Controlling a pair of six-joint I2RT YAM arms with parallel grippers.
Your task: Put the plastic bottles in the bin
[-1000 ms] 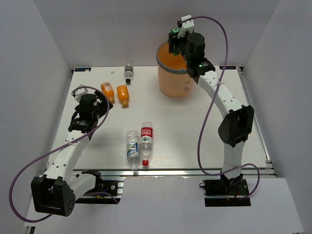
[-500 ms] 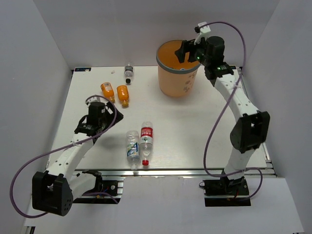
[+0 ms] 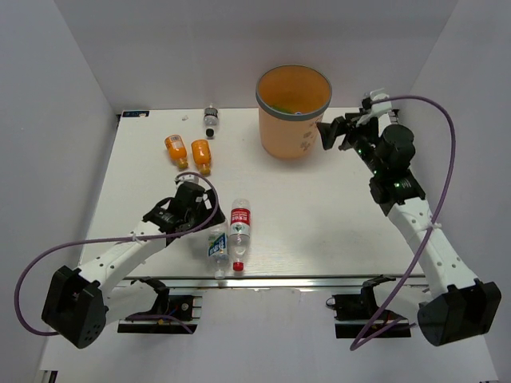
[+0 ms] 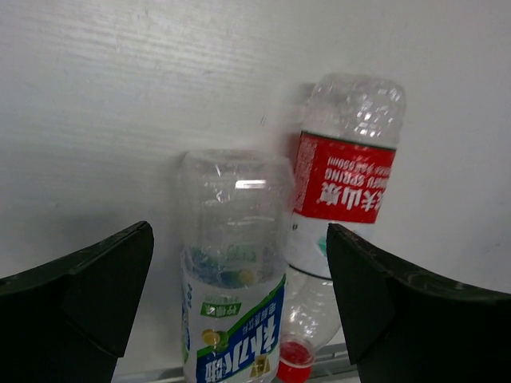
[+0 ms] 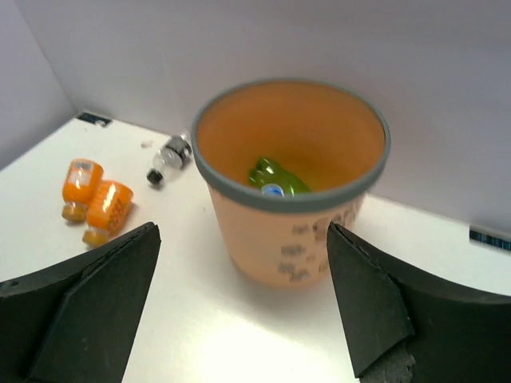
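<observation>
Five bottles lie on the white worktop (image 3: 335, 231) in the overhead view. The blue-white-labelled bottle (image 3: 216, 246) lies just in front of the left gripper (image 3: 209, 226), with the red-labelled bottle (image 3: 239, 227) close on that gripper's right. The two orange bottles (image 3: 174, 148) lie side by side well beyond it, and the grey-labelled bottle (image 3: 211, 118) lies farther off again. The right gripper (image 3: 329, 132) hangs in the air just beside the bin (image 3: 287, 142), its fingers turned toward the orange wall. Seen from the left wrist, the left gripper (image 4: 238, 231) is spread wide and holds nothing. The blue-white-labelled bottle (image 4: 231, 263) lies lengthwise in the gap between the two dark fingers (image 4: 80, 295) without touching either, and the red-labelled bottle (image 4: 343, 175) lies just ahead of the right finger, close against its neighbour. Seen from the right wrist, the right gripper (image 5: 243, 231) is also wide open and empty. The bin (image 5: 231, 191) stands upright straight ahead of it, a green bottle (image 5: 275, 175) lying at the bottom beside a small blue cap (image 5: 273, 190). The orange bottles (image 5: 108, 209) lie ahead to the gripper's left, the grey-labelled bottle (image 5: 168, 153) beyond them.
</observation>
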